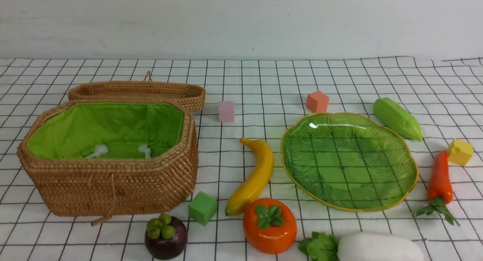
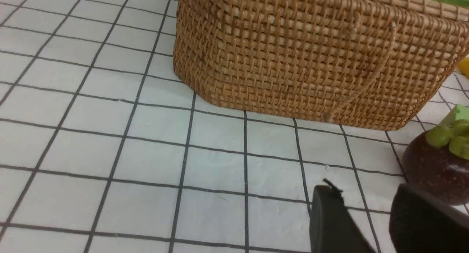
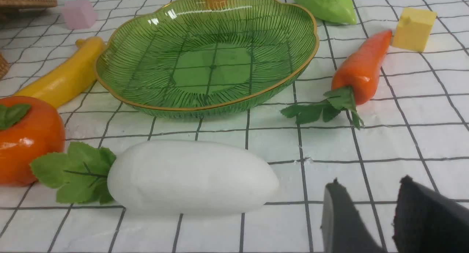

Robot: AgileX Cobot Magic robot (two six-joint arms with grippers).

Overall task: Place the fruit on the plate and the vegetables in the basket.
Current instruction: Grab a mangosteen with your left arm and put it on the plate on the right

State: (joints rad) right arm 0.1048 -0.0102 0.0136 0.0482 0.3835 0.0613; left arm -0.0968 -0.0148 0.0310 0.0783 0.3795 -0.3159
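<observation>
In the front view, a white cloth with a black grid [image 1: 241,79] covers the tabletop, and a plain pale wall [image 1: 241,19] rises behind it. The wicker basket [image 1: 113,185] stands on the left with its lid [image 1: 139,91] laid back behind it, showing the green lining [image 1: 109,128]. The green glass plate [image 1: 351,162] sits right of centre. The banana [image 1: 254,176] lies on the cloth between basket and plate, with the persimmon [image 1: 269,225] just beside its near tip. The mangosteen [image 1: 166,238] sits in front of the basket. The radish [image 1: 377,247] lies at the near edge, the carrot [image 1: 439,179] right of the plate, and the gourd [image 1: 397,118] behind the plate's right side. Pink [image 1: 226,111], orange [image 1: 317,101], yellow [image 1: 459,152] and green [image 1: 202,207] foam cubes are scattered around.

In the left wrist view, the left end effector [image 2: 366,209] hangs low over the cloth, its fingers a narrow gap apart and gripping nothing. The basket wall is ahead and the mangosteen is near one finger.

In the right wrist view, the right end effector [image 3: 370,194] is likewise narrowly parted and holds nothing. The radish lies near it, with the plate and carrot beyond.
</observation>
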